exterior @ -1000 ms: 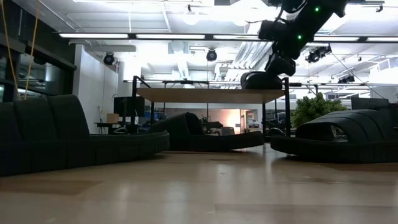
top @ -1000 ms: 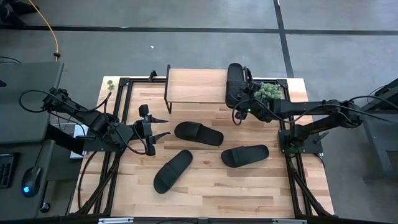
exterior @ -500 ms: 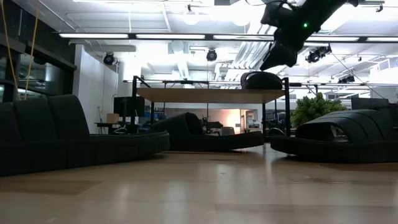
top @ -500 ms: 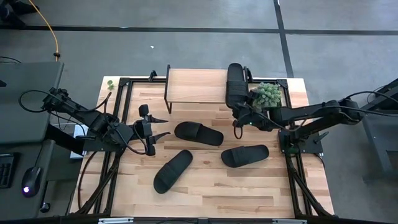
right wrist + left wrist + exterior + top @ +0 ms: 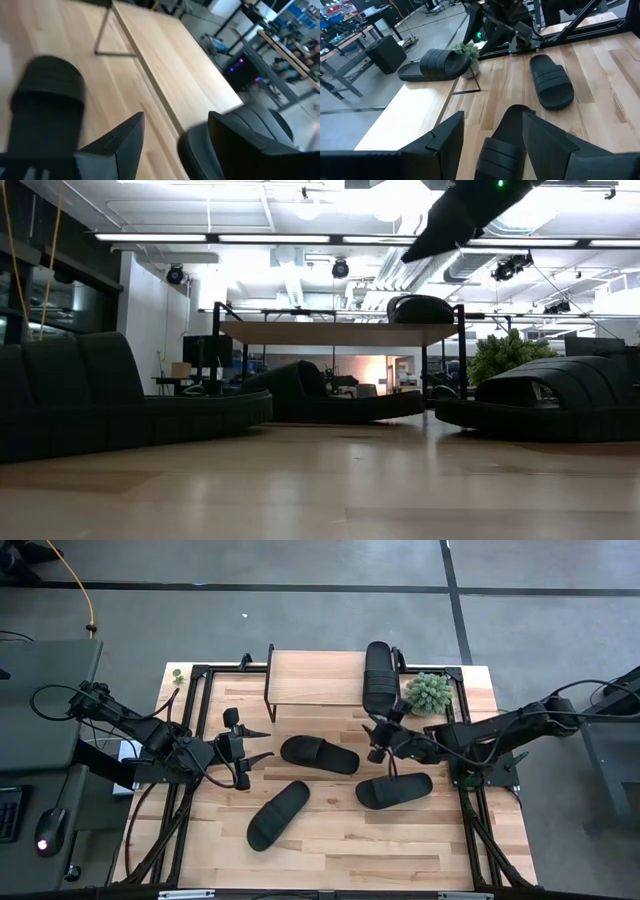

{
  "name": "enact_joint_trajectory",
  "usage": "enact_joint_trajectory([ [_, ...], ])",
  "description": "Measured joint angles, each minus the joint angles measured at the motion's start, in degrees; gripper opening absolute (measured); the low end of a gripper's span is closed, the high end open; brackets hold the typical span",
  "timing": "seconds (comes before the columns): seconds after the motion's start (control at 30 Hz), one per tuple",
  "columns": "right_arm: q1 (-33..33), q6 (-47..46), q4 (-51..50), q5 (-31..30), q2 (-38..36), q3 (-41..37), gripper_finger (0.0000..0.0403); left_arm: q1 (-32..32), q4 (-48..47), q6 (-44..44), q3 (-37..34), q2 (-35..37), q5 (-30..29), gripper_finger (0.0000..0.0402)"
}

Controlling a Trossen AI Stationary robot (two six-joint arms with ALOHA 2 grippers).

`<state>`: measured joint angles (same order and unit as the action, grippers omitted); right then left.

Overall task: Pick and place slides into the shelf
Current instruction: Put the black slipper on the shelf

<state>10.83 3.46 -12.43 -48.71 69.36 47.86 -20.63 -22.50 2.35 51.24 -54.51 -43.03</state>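
One slide on the shelf, three on the table.
The right claw (image 5: 375, 737) hangs wide and empty beside the shelf (image 5: 315, 678), whose right end carries a slide (image 5: 377, 672); the left claw (image 5: 252, 744) waits wide apart.

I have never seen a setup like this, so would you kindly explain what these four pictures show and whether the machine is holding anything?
It is a robot with two dark arms at a wooden table. One picture looks straight down, one looks level across the tabletop, and two come from cameras on the wrists. Three black slip-on slides lie on the table; a fourth slide rests on the small light-wood shelf, beside a little green plant. The left gripper and the right gripper are both open and hold nothing.
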Motion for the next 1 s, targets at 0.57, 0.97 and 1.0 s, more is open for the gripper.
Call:
enact_joint_trajectory([
  [0.57, 2.17, -3.52, 5.91, 12.5, 0.48, 0.04, 0.0211, 0.01, 0.0, -5.95, 0.0, 0.01, 1.66, 0.0184],
  [0.97, 1.92, 5.18, 11.41, 12.74, 8.04, 0.04, 0.0211, 0.0, 0.0, -11.73, 0.0, 0.01, 2.98, 0.0184],
  [1.0, 1.92, 6.14, 12.12, 12.6, 8.75, 0.04, 0.0211, 0.0, -0.01, -11.74, 0.0, 0.01, 3.04, 0.0184],
])
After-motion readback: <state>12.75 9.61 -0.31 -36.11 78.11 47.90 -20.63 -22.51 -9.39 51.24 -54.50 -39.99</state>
